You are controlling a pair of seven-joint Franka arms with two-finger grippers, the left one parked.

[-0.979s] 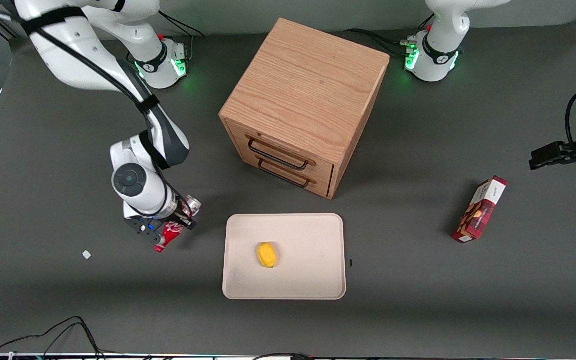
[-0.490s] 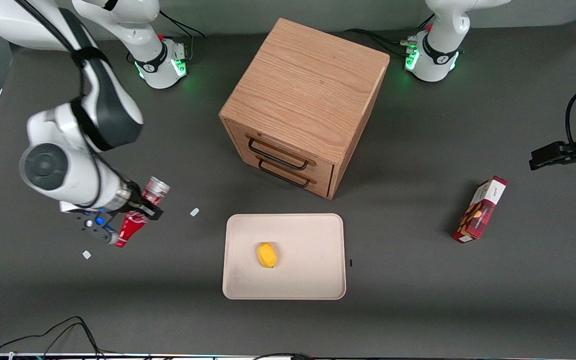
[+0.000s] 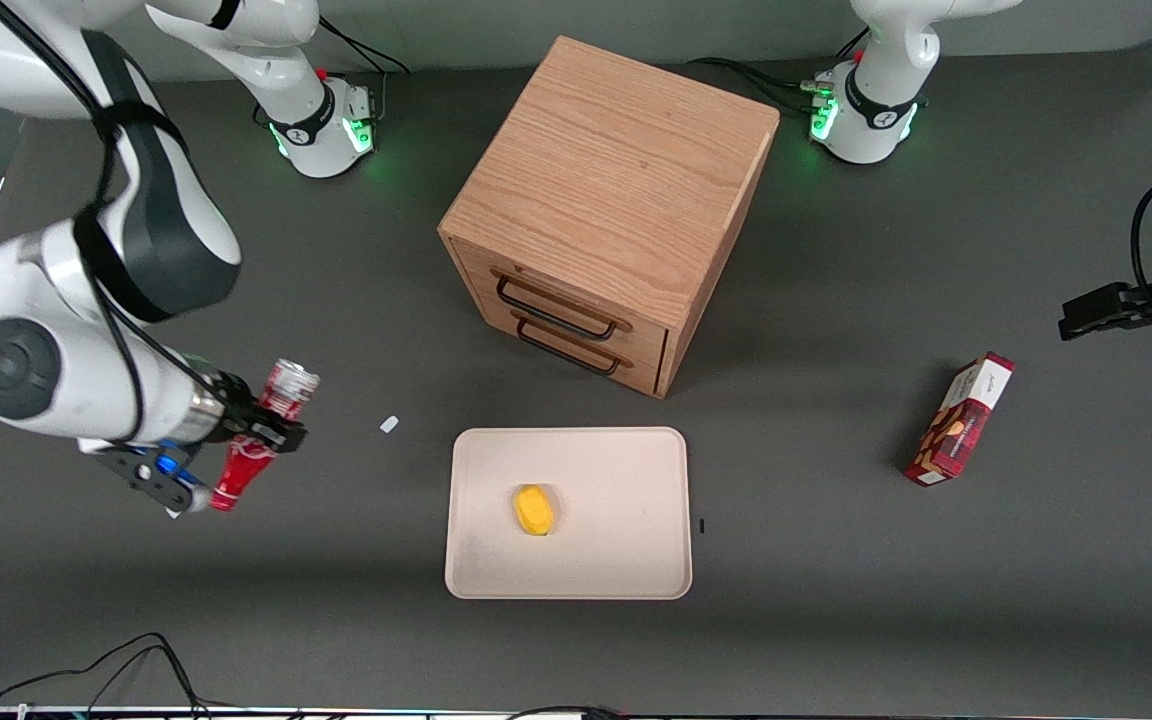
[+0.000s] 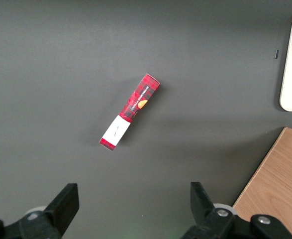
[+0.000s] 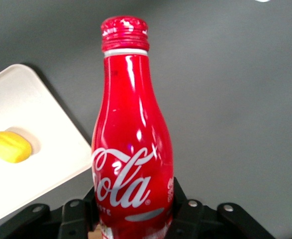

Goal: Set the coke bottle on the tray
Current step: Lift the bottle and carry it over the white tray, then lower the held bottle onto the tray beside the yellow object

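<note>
The end effector (image 3: 254, 432), clamped on the bottle (image 3: 258, 430) aloft, must next carry it to the tray (image 3: 636, 560) at its three o'clock.

Coke bottle (image 5: 132, 149) red, white script; tray (image 3: 636, 560) beige; lump (image 3: 534, 510) yellow; hand (image 3: 258, 432) black.

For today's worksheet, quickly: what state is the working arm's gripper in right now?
Gripper: shut on the coke bottle, held lifted above the table, toward the working arm's end, beside the tray.
</note>
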